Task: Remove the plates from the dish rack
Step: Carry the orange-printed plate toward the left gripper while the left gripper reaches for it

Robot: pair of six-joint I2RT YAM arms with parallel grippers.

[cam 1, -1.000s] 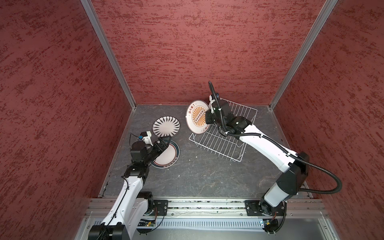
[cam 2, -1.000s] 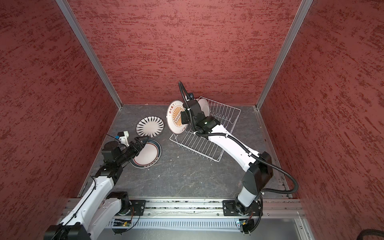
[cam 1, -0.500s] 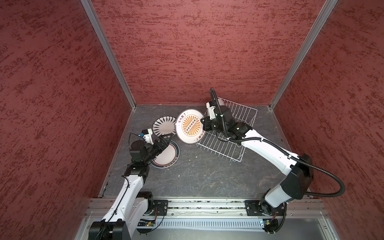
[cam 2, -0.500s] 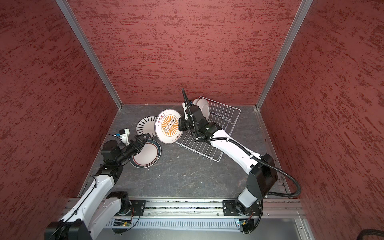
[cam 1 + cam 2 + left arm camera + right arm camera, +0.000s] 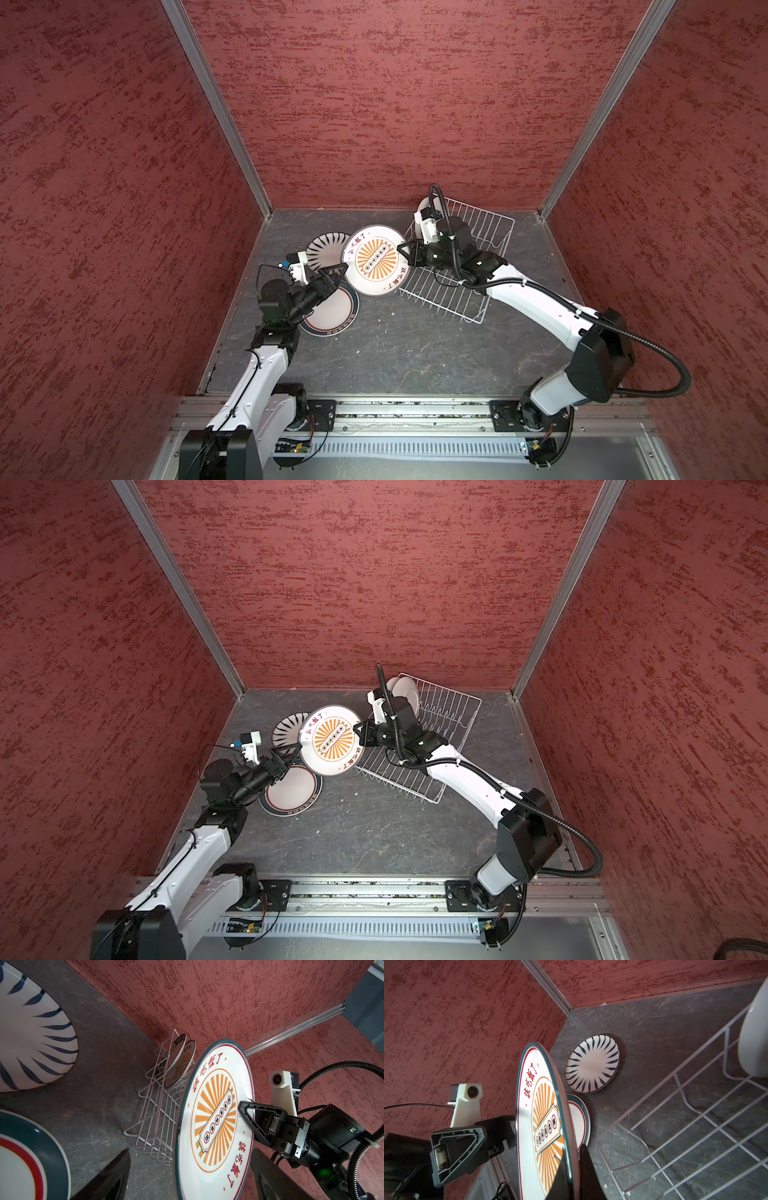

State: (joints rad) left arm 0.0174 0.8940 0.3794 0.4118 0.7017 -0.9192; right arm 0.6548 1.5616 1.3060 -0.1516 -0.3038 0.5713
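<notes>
My right gripper is shut on the rim of a plate with an orange sunburst face, holding it tilted in the air left of the dish rack. My left gripper is open, one finger on each side of that plate's opposite rim. Two more plates stand upright at the rack's far end.
A black-striped plate and a dark-rimmed plate lie flat on the grey table, under and beside my left gripper. Red walls enclose the table on three sides.
My right arm has carried the sunburst plate left, away from the rack, and turned its face upward. My left gripper has risen from the dark-rimmed plate and now straddles the held plate's rim.
</notes>
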